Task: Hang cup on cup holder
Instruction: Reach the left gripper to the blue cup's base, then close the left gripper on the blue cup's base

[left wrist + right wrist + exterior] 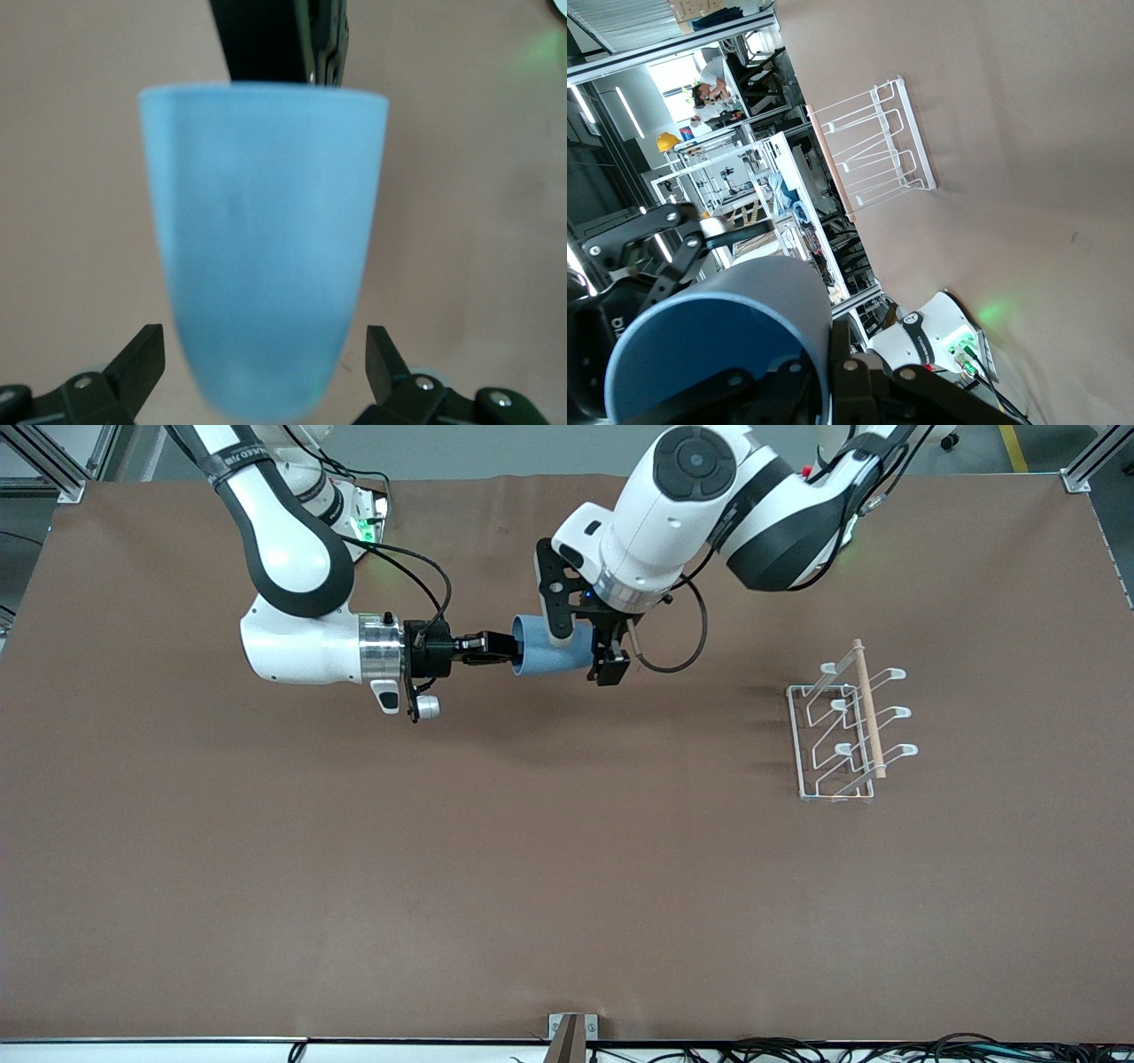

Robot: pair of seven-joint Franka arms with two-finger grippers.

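Cup (549,652), a light-blue tapered tumbler, hung on its side in the air over the brown table (354,868), its wide rim turned toward the right arm's end. The right gripper (498,651) reached in level from that end and had its fingers clamped on the rim, one finger inside the mouth and one outside. In the right wrist view the cup's (718,341) dark-blue hollow filled the lower corner with a black finger (842,363) pressed against its lip.

The left gripper (602,657) hung over the cup's narrow bottom end, pointing down. In the left wrist view its two black fingertips (142,359) stood spread on either side of the cup (261,248), each clear of the wall, so this claw was open and held nothing.

The cup holder (846,722), a white wire rack with looped prongs and a light wooden rod (868,708) across its top, stood on the table toward the left arm's end, well apart from both grippers and bare of cups. It also showed in the right wrist view (877,146).
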